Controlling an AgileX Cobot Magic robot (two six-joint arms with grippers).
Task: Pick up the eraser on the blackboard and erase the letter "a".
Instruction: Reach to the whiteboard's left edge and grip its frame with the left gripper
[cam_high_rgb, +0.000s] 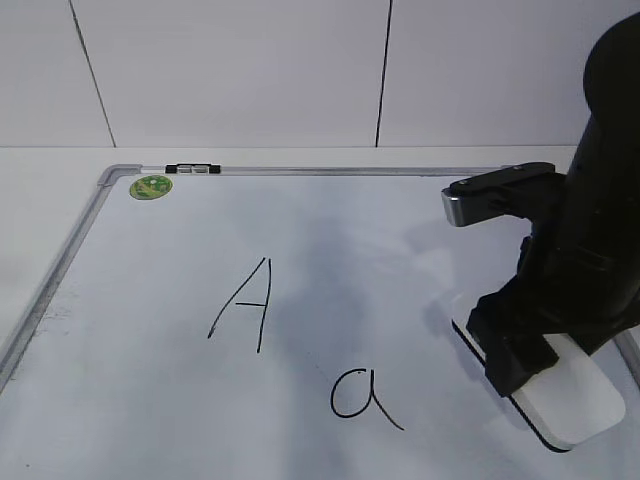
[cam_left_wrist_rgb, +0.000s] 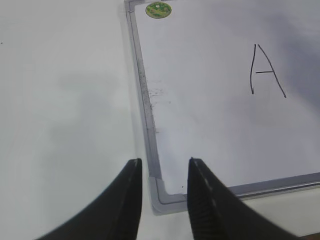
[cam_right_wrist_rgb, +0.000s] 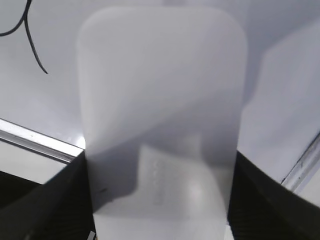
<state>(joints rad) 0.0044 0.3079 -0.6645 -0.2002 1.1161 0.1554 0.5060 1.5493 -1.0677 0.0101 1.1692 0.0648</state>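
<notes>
Pale wall panels back a white table (cam_high_rgb: 60, 170) carrying the large white dry-erase blackboard (cam_high_rgb: 330, 230) with grey metal frame and round green sticker (cam_high_rgb: 151, 186). At the exterior view's lower right, the right end effector (cam_high_rgb: 530, 355) clamps the white rounded-rectangular plastic eraser (cam_high_rgb: 575, 395), dark underside above the board. Its long axis runs diagonally, its free end pointing toward the lower right corner. The handwritten lowercase letter "a" (cam_high_rgb: 362, 396) lies just left of it, apart; a capital "A" (cam_high_rgb: 245, 305) sits upper left. The left end effector (cam_left_wrist_rgb: 162, 175) hangs parted and empty over the board's corner.
</notes>
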